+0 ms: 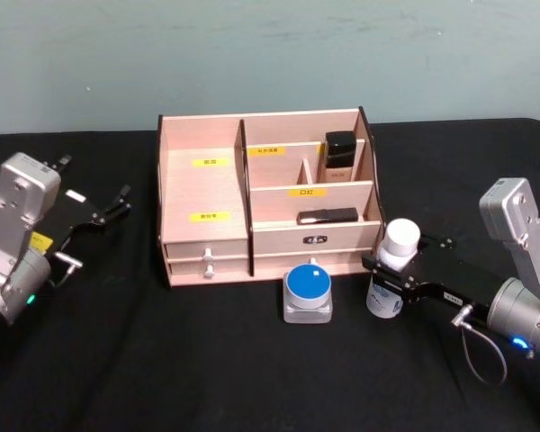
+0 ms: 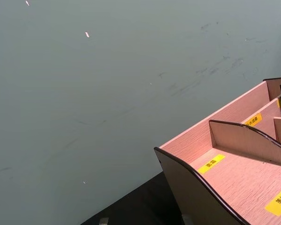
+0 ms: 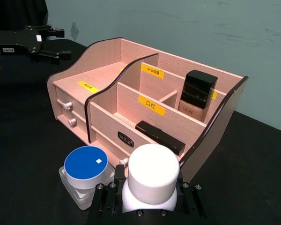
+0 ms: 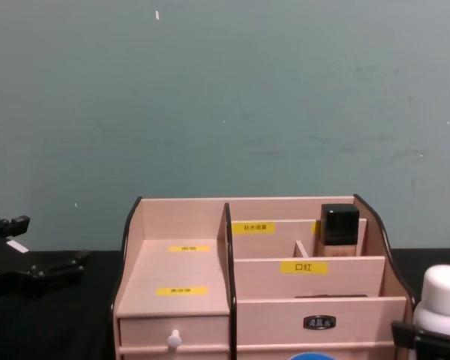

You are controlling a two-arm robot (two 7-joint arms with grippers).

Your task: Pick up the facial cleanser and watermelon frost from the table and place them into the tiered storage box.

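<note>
Now the right gripper point(image 1: 385, 277) clamps a white-capped bottle point(image 1: 400, 238) beside the tiered storage box point(image 1: 207, 193).
The bottle is upright just off the box's front right corner. A blue-lidded jar point(image 1: 308, 283) stands on the black table point(image 1: 207, 360) before the drawers. The left gripper point(image 1: 94, 184) sits well left, fingers spread, holding nothing.

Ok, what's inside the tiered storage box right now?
The tiered storage box holds a black-capped bottle in its back right compartment and a flat black case in the tier in front of that. Its drawers are shut, so their contents are hidden.
</note>
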